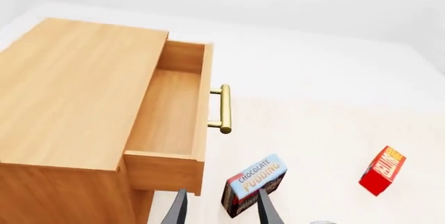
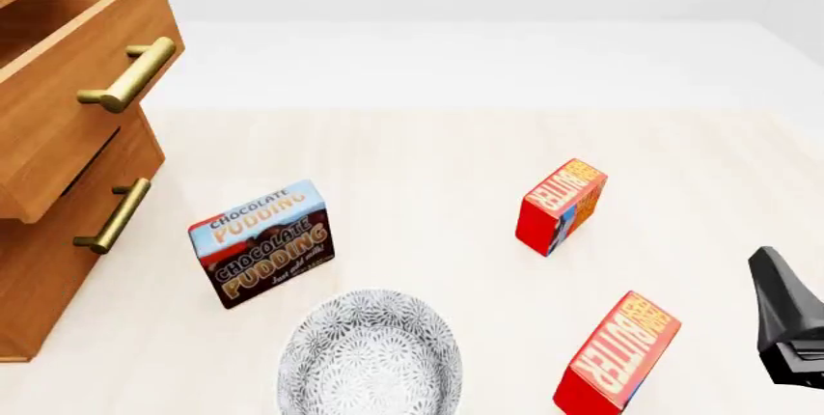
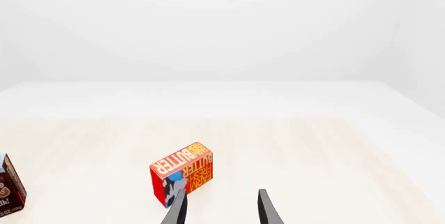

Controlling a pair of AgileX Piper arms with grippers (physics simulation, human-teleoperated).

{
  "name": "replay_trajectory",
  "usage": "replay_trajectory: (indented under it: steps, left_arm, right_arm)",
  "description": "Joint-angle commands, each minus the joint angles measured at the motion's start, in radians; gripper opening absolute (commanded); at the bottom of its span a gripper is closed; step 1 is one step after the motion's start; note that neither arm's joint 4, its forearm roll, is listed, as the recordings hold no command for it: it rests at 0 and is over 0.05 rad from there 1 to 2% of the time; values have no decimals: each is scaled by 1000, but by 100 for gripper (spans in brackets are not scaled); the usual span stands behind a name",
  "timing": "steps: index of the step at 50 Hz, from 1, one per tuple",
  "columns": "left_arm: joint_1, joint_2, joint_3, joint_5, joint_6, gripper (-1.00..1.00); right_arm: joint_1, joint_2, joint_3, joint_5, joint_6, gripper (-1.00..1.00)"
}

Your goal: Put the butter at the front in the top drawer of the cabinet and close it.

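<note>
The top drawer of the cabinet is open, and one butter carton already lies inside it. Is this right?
Not quite. The top drawer is open, but the left wrist view shows it holds nothing. Both butter cartons stand on the table, as the front view shows.

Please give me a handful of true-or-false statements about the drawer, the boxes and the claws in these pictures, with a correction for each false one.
1. The top drawer is pulled open and holds nothing. True.
2. Three butter cartons stand on the table. False: there are two, the front butter and the far butter.
3. The pudding box stands between the cabinet and the butter cartons. True.
4. The right claw is shut on a carton. False: it is open and holds nothing.
5. The patterned bowl holds a carton. False: it holds nothing.
</note>
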Motion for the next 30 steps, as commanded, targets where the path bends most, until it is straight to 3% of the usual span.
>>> replay_trajectory:
  steps: [1,11,30]
  left_arm:
    - [-46,132,-136,55,-30,100]
    - [-48,265,-259,95,-22,100]
    - [-45,439,-391,183,-30,100]
  right_arm:
    - [0,-2,0,2,-1,100]
    - [0,-2,0,2,-1,100]
    - [0,-2,0,2,-1,100]
